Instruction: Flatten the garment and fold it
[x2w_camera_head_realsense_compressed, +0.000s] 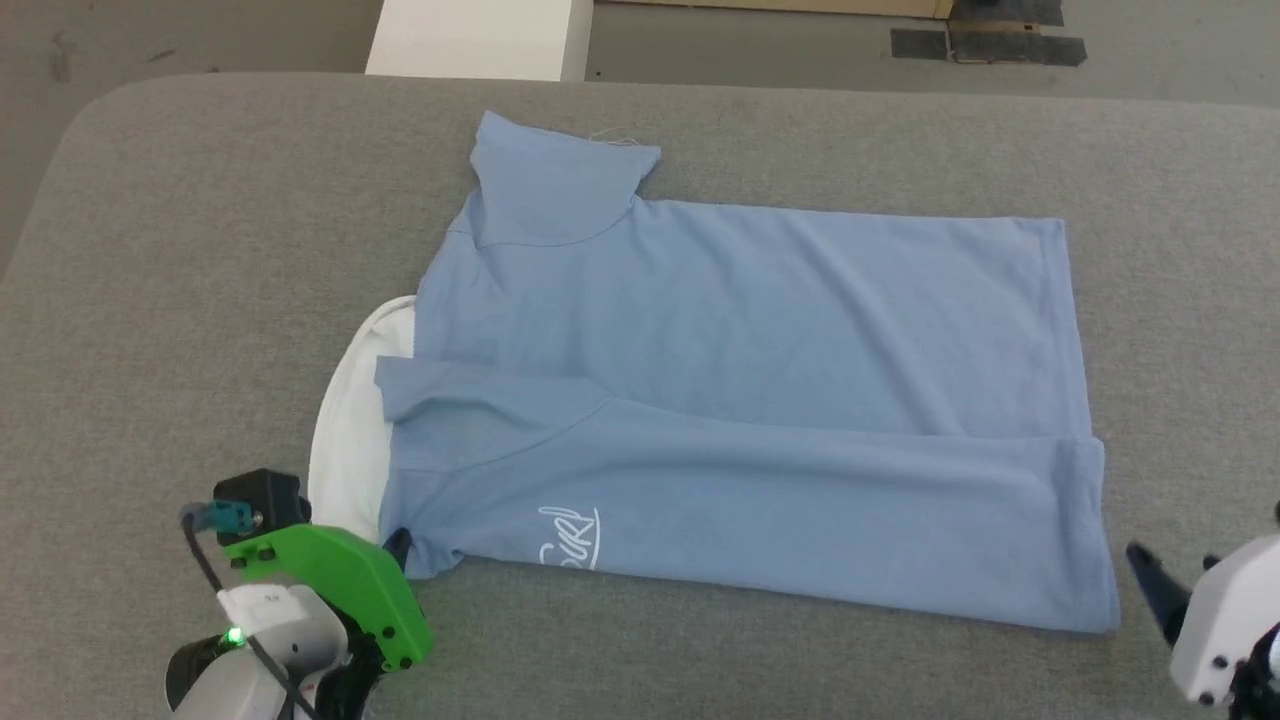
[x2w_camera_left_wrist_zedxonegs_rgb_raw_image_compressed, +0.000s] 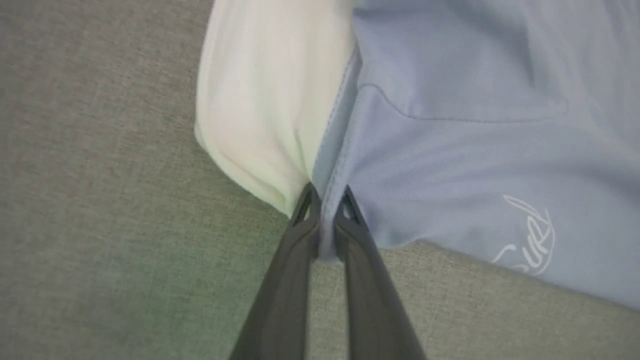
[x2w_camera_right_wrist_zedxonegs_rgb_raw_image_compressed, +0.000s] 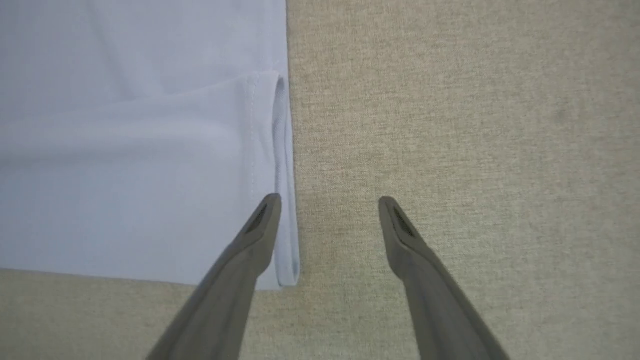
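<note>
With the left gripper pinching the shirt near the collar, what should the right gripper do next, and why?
Probably close the right gripper on the near hem corner of the garment. Its jaws stand open astride that edge, one finger over cloth, one over the grey table, while the left gripper is shut on the shoulder end.

Left arm, mine: pale forearm and green wrist housing (x2w_camera_head_realsense_compressed: 340, 585) low over the table's (x2w_camera_head_realsense_compressed: 150, 250) near edge, toward its left corner. Left gripper (x2w_camera_left_wrist_zedxonegs_rgb_raw_image_compressed: 327, 200): fingers pointing away from me, jaws drawn almost together, pinching a bunched fold of the garment (x2w_camera_left_wrist_zedxonegs_rgb_raw_image_compressed: 450, 150). Right arm, mine: white wrist housing (x2w_camera_head_realsense_compressed: 1225, 620) at the near right corner. Right gripper (x2w_camera_right_wrist_zedxonegs_rgb_raw_image_compressed: 330, 205): jaws spread wide, holding nothing, one finger (x2w_camera_right_wrist_zedxonegs_rgb_raw_image_compressed: 260, 225) over the garment's hem corner, the other over bare table.
</note>
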